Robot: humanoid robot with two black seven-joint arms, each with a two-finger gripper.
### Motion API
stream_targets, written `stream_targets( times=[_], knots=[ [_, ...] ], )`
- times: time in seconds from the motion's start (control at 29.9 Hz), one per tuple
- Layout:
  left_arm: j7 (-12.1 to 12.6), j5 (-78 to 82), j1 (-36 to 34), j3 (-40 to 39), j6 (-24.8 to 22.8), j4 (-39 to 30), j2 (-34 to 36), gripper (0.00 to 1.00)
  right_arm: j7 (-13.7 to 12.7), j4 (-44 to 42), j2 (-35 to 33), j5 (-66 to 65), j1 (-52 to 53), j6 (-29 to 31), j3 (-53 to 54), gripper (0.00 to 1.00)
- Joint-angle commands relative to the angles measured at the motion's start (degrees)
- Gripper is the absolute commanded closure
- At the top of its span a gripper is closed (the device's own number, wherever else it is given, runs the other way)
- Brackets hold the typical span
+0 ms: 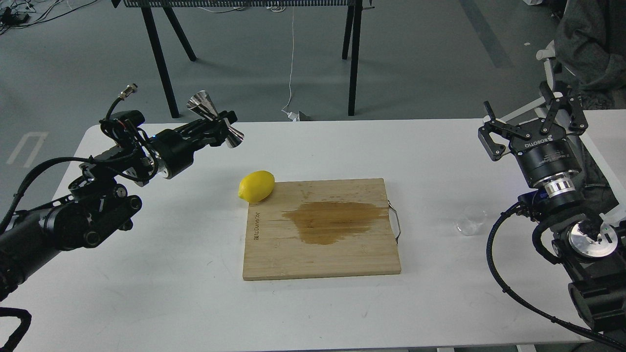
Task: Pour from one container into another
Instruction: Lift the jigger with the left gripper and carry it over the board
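A: Why is the steel jigger (215,120) up in the air?
B: The left gripper (218,128) squeezes its thin middle, tipping it sideways above the table (146,274).
A: And the clear cup (470,220)?
B: It sits alone on the table, right of the wet cutting board (320,227). The right gripper (535,124) hangs above it, fingers spread wide, holding nothing.

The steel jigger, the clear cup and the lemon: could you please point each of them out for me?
Steel jigger (215,119), head view: on its narrow waist, held in the left gripper (219,125).
Clear cup (471,220), head view: on its see-through side wall.
Lemon (257,186), head view: on the middle of its yellow skin.
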Motion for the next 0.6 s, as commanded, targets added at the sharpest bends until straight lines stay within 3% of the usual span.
stream_targets(
  times=[0.0, 0.23, 0.57],
  knots=[
    [0.00, 0.25, -2.18, 0.23, -1.53, -1.44, -3.74, 0.91, 0.00, -0.56, -0.09, 0.00, 0.01, 0.00, -0.20, 0.01],
    [0.00, 4.55, -2.62, 4.36, -1.62, -1.00, -11.73, 0.91, -0.09, -2.49, -0.09, 0.00, 0.79, 0.00, -0.99, 0.01],
    [0.00, 12.02, 3.70, 5.50, 1.72, 1.02, -19.12, 0.91, -0.09, -2.93, -0.27, 0.00, 3.43, -1.81, -1.34, 0.01]
  ],
)
